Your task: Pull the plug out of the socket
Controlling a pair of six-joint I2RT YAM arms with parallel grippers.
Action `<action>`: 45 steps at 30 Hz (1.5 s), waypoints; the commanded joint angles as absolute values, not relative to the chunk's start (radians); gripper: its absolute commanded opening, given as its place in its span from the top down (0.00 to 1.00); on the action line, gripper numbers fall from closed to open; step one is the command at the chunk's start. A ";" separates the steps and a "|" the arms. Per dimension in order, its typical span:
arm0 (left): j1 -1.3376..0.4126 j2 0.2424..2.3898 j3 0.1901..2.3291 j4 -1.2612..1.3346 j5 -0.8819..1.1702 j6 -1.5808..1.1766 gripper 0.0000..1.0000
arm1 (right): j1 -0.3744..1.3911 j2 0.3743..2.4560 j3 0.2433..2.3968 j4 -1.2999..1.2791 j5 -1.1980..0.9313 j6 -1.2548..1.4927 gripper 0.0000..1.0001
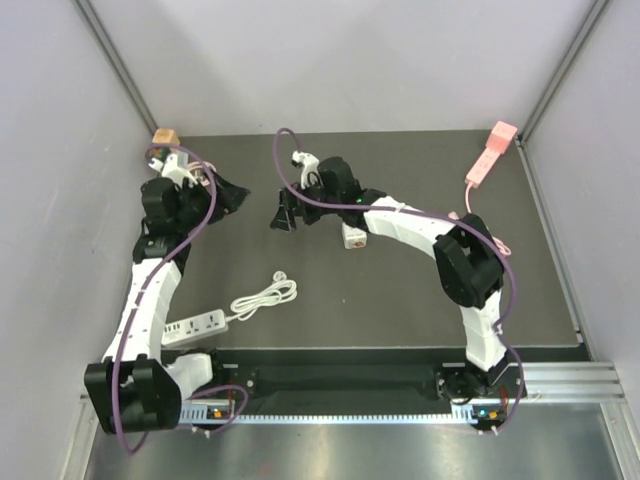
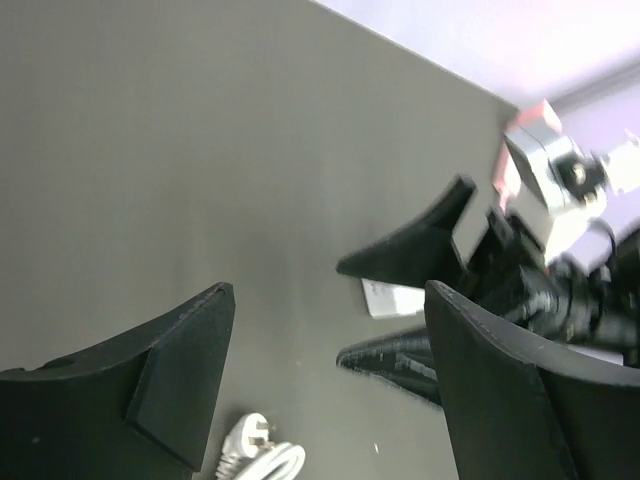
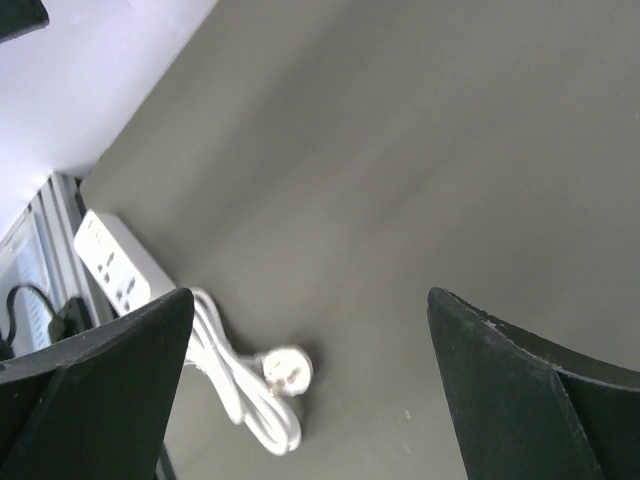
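Note:
A white socket strip (image 1: 195, 326) lies at the near left beside my left arm; in the right wrist view the white socket strip (image 3: 112, 262) shows nothing plugged into its visible holes. Its coiled white cord (image 1: 262, 298) ends in a white pinned plug (image 1: 282, 275), lying free on the mat (image 1: 400, 290); the plug (image 3: 287, 370) shows its pins, as does the plug (image 2: 248, 435). A small white adapter block (image 1: 352, 235) lies under my right arm. My left gripper (image 1: 238, 203) and right gripper (image 1: 283, 212) hover open and empty above the mat, tips facing each other.
A pink socket strip (image 1: 488, 158) with its pink cord lies at the back right corner. A small wooden block (image 1: 163, 136) sits at the back left corner. Grey walls enclose the dark mat on three sides.

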State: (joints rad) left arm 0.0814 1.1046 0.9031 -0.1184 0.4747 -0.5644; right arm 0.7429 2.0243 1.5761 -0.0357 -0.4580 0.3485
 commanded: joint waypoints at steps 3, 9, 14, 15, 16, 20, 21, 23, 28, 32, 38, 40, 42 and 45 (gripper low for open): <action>0.113 1.091 0.999 -0.131 0.334 -0.557 0.18 | 0.770 1.942 1.485 0.211 -0.330 0.445 0.00; 0.166 1.169 1.032 -0.051 0.296 -0.624 0.17 | 0.661 2.101 1.414 0.985 -0.644 0.833 0.00; 0.236 1.305 1.060 -0.008 0.314 -0.658 0.15 | 0.649 2.210 1.583 0.835 -0.641 0.751 0.00; 0.250 1.349 1.060 0.024 0.342 -0.666 0.15 | 0.652 2.223 1.657 0.786 -0.643 0.712 0.00; 0.274 1.376 1.063 0.070 0.354 -0.682 0.14 | 0.652 2.246 1.693 0.740 -0.637 0.627 0.00; 0.304 1.523 1.115 0.132 0.367 -0.690 0.14 | 0.653 2.330 1.898 0.478 -0.594 0.454 0.00; 0.308 1.581 1.144 0.136 0.368 -0.687 0.14 | 0.652 2.354 2.034 0.316 -0.597 0.427 0.00; 0.311 1.656 1.163 0.187 0.364 -0.690 0.14 | 0.650 2.413 2.130 0.224 -0.598 0.356 0.00; 0.316 1.798 1.238 0.236 0.273 -0.686 0.16 | 0.635 2.396 2.010 0.379 -0.626 0.295 0.00; 0.318 1.906 1.304 0.233 0.226 -0.655 0.15 | 0.630 2.439 2.048 0.360 -0.627 0.267 0.00; 0.319 1.983 1.327 0.222 0.131 -0.681 0.15 | 0.627 2.505 2.140 0.373 -0.658 0.333 0.00; 0.318 1.999 1.328 0.259 0.107 -0.683 0.16 | 0.627 2.502 2.129 0.382 -0.652 0.330 0.00; 0.318 2.029 1.347 0.273 0.104 -0.695 0.17 | 0.623 2.508 2.131 0.399 -0.652 0.350 0.00; 0.316 2.086 1.394 0.279 0.113 -0.710 0.20 | 0.618 2.516 2.140 0.405 -0.655 0.364 0.00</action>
